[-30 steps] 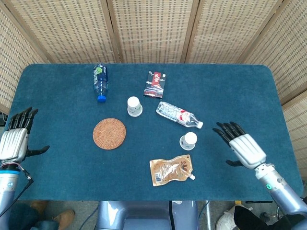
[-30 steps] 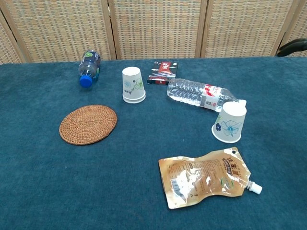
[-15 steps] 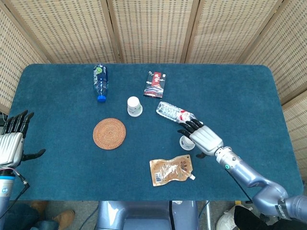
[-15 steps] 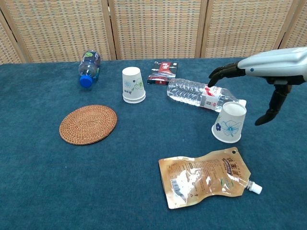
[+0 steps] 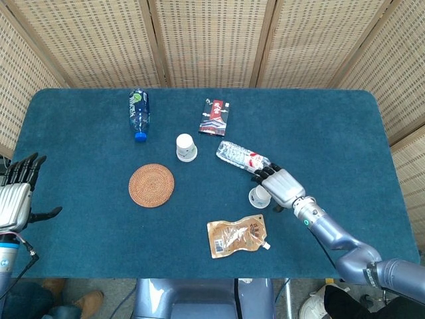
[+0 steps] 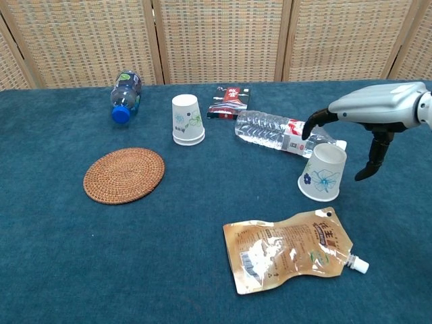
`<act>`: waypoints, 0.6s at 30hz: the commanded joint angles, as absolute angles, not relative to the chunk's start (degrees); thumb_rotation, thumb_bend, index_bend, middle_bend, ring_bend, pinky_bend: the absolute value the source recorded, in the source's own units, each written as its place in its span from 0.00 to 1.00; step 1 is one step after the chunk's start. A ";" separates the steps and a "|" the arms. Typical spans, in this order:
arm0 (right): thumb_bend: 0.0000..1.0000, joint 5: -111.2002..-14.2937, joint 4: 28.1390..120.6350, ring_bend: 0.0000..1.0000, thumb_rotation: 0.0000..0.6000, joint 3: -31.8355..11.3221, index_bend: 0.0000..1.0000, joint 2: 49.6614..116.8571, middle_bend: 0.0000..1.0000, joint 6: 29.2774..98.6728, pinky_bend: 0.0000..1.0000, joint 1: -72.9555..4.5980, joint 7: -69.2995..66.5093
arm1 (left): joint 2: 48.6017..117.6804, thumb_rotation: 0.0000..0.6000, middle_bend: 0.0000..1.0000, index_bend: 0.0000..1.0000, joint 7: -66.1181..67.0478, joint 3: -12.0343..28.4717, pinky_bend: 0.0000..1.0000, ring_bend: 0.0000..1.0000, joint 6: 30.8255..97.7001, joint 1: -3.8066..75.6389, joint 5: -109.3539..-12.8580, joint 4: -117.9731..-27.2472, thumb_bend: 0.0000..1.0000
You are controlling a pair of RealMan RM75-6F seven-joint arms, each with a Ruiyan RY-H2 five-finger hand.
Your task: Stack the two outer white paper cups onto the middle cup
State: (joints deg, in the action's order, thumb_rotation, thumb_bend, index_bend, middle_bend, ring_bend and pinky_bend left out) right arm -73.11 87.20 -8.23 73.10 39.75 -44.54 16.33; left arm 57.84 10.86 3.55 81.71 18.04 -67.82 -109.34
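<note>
The right hand hangs just above the near-right white paper cup, palm down, fingers spread and curling over the cup's far side while the thumb points down at its right. It holds nothing, and no contact with the cup is visible in either view. That cup stands upside down, base up, just near of the cap end of a clear water bottle lying on its side.

The step in hand looks like taking this cup. To do it well, the hand should probably lower until fingers and thumb bracket the cup's upper wall, then close lightly: paper crushes easily, and a dented wall would nest badly. The fingers on the far side sit close to the bottle, so I would keep them clear of it so it does not roll.

The other two white cups stand nested upside down well to the left and farther back, near a dark snack packet. Three cups are visible, so the middle one is probably in that nested pair.

Farther out, a brown spouted pouch lies near the front, a round woven coaster lies left of centre, and a blue-capped bottle lies at far left. The left hand rests at the table's left edge in the head view, fingers extended and apart, holding nothing.
</note>
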 commanded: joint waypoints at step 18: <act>0.37 -78.60 76.92 0.49 1.00 -6.45 0.50 80.44 0.51 45.18 0.51 -43.69 4.50 | 57.65 1.00 0.00 0.00 10.67 5.44 0.00 0.00 80.15 16.84 -68.38 -109.12 0.00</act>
